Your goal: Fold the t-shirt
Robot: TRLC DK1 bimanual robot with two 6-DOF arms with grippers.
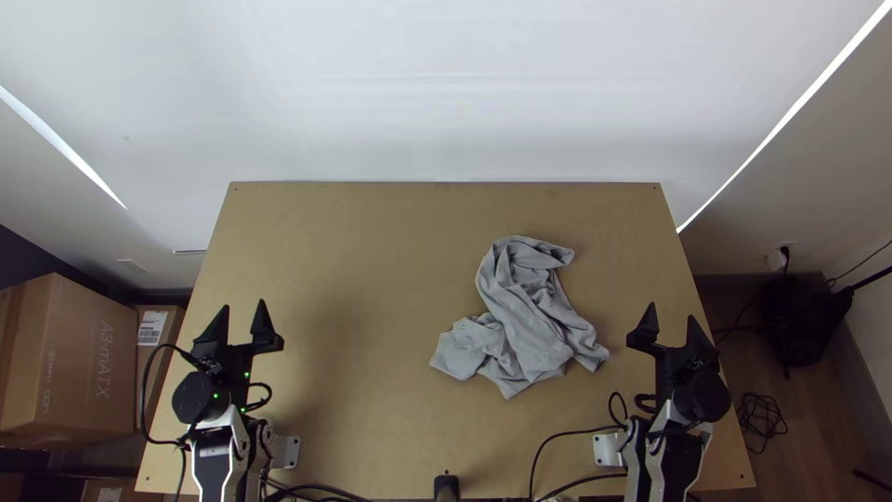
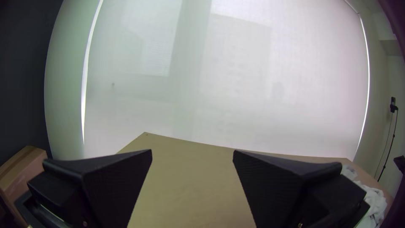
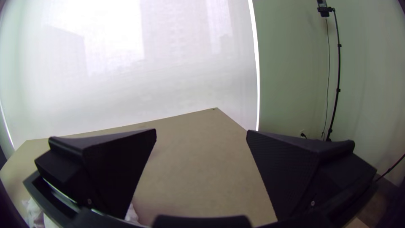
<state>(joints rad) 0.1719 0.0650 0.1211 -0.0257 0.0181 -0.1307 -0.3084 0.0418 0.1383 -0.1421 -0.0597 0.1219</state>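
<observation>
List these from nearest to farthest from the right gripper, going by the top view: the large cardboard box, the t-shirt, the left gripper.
1. T-shirt: bunched on the table, just left of the right gripper.
2. Left gripper: across the table, near its left edge.
3. Large cardboard box: off the table, beyond that left edge.

There are two arms, the left arm [image 1: 216, 455] and the right arm [image 1: 662, 460], and two grippers, the left gripper [image 1: 243, 304] and the right gripper [image 1: 672, 311], with four fingers [image 2: 122, 181] between them. I count one t-shirt [image 1: 539, 330], one table [image 1: 353, 325], one blind [image 1: 446, 93] and one pole [image 3: 338, 90]. Boxes [image 1: 74, 363] come to at least three, while the cables [image 1: 567, 433] are several, too tangled for an exact count.
</observation>
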